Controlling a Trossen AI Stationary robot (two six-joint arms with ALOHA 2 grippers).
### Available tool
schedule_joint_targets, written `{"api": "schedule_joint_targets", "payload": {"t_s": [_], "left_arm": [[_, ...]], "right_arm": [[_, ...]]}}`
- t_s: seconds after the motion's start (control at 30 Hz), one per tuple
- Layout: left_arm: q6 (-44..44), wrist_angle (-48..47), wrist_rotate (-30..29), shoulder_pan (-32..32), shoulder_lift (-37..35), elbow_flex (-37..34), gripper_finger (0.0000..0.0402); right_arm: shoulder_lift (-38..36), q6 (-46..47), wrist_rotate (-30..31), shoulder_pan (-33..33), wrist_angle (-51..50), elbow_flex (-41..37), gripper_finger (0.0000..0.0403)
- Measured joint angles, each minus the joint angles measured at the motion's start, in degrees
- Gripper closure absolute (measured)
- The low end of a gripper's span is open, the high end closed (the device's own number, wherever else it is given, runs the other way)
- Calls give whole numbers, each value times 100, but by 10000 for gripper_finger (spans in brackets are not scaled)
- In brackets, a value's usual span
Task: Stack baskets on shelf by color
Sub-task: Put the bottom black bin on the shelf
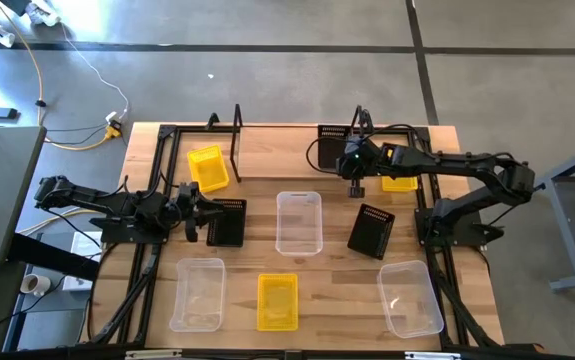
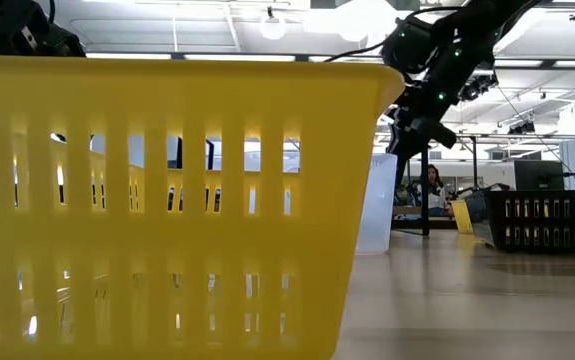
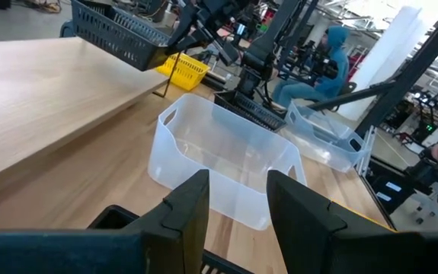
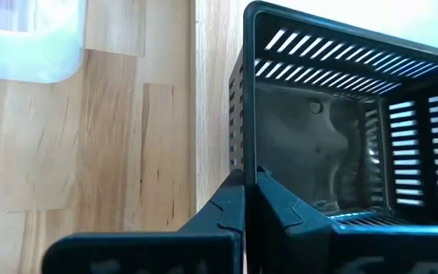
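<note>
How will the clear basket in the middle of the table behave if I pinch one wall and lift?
Probably light: the clear basket is empty, thin plastic. A one-wall pinch may flex that wall and let it hang tilted. Pushed, it would likely slide on the smooth table rather than tip, being low and wide.

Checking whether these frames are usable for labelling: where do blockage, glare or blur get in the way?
Low view: a yellow basket close to the lens blocks most of the table, and ceiling lights glare above. Left wrist view: the left gripper looks soft up close, with a bright background. Right wrist view: the black basket is cropped. High view: evenly lit.
</note>
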Motion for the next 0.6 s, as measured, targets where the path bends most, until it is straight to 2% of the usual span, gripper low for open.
{"api": "schedule_joint_targets", "payload": {"t_s": [0.23,0.37,0.5,0.6], "left_arm": [[-5,0,-1,-1,0,-2,277],[-205,2,-1,-1,0,0,277],[-208,1,-3,1,0,-2,277],[-197,2,-1,1,0,0,277]], "right_arm": [[10,21,21,18,-18,-1,403],[41,166,274,218,-199,137,403],[103,376,-19,317,-338,137,403],[244,385,209,310,-463,151,403]]}}
